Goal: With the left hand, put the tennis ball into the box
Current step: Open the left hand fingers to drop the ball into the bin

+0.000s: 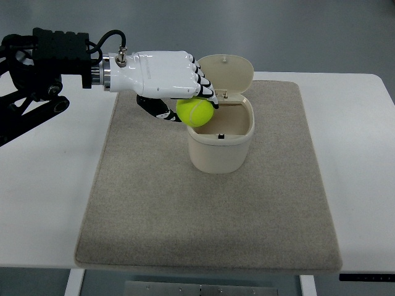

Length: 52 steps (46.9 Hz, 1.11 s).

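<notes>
A yellow-green tennis ball is held in my left hand, whose white fingers curl over its top while the dark thumb sits below it. The ball hovers over the left rim of a cream box with its hinged lid standing open at the back. The box stands upright on a grey mat. Its inside looks hollow, with part hidden by the ball. My left arm comes in from the upper left. No right arm shows.
The mat lies on a white table whose front edge runs along the bottom of the view. Bare table surface flanks the mat on both sides. A black arm linkage sits at the far left.
</notes>
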{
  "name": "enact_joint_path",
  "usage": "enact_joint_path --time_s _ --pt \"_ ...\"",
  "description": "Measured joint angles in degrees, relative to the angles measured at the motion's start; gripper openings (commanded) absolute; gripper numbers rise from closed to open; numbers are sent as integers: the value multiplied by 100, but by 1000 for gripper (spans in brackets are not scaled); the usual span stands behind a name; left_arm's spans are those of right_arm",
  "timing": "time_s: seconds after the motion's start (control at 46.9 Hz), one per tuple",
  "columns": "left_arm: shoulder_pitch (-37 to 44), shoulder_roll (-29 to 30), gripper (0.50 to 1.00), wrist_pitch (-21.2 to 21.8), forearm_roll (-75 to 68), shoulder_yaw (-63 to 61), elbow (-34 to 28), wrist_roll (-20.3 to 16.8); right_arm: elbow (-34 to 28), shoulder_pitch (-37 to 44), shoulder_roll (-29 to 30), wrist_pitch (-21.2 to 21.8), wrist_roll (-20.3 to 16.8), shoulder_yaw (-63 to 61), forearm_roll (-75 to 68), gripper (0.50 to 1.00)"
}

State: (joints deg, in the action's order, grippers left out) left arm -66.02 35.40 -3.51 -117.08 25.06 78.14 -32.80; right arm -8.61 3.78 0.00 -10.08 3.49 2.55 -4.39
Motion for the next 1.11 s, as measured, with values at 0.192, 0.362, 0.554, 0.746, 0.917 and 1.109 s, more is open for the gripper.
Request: enact_joint_path --time_s 0.192,0.362,0.554,0.746,0.917,1.109 --pt "17 -131 508 9 13 27 -110 2 0 0 0 0 0 0 0 901" --pt "43 -207 647 17 33 35 -132 7 0 0 0 0 1 0 0 903" --pt "45 -296 656 22 34 35 -200 10 0 0 0 0 3 0 0 903" --pt "54 -347 724 26 106 42 -310 11 0 0 0 -1 2 0 0 903" --pt "54 -368 767 26 423 43 -322 11 0 0 0 -1 0 0 0 901" --pt "54 -367 810 26 641 43 -333 11 0 0 0 -1 -1 0 0 903"
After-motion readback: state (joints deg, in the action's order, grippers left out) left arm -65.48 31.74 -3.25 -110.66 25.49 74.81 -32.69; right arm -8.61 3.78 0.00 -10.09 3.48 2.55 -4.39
